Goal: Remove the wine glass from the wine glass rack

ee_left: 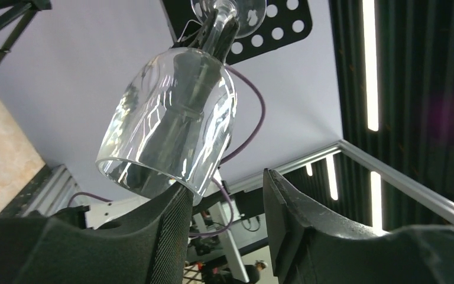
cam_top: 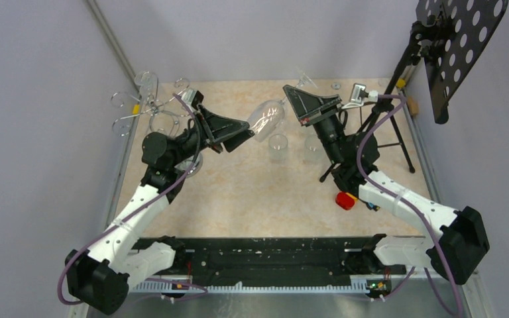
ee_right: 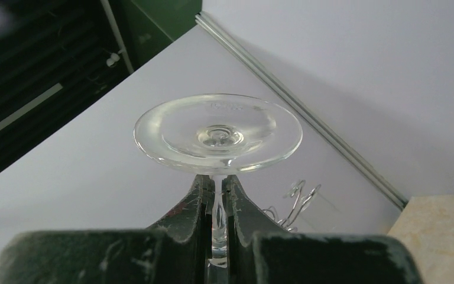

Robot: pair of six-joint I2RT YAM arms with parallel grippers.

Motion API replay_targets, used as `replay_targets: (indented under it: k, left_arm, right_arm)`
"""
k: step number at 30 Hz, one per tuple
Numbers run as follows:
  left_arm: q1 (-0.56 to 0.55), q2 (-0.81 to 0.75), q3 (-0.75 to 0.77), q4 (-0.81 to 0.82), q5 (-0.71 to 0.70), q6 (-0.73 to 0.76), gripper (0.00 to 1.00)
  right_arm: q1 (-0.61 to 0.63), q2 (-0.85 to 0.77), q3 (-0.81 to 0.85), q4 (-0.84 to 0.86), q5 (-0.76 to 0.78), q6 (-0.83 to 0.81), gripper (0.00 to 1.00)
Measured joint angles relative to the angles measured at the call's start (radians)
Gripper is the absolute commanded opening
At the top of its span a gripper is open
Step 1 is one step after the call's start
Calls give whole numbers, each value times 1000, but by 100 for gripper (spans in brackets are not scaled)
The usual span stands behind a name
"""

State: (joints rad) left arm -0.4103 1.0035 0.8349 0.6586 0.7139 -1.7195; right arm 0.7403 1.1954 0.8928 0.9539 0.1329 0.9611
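left wrist: clear, glossy wine glass (ee_left: 171,124)

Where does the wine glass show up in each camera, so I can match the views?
Top external: wine glass near centre, tilted, between the two arms.
Left wrist: bowl left of centre, foot at the top edge.
Right wrist: foot at centre, stem pinched in the right tool.
Shared landmark: the perforated black music stand, top right and top centre; not in the right wrist view.
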Motion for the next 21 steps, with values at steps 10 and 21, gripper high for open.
replay_targets:
  k: [10,21]
  left_arm:
    - [-5,81,-20,185,-34,-150,3]
    - [-4,65,-3,192,-72,-58,0]
  right_arm:
    - [15,66,-18,241,-28,-64,0]
    - [24,64,-72,274,-38,-55,46]
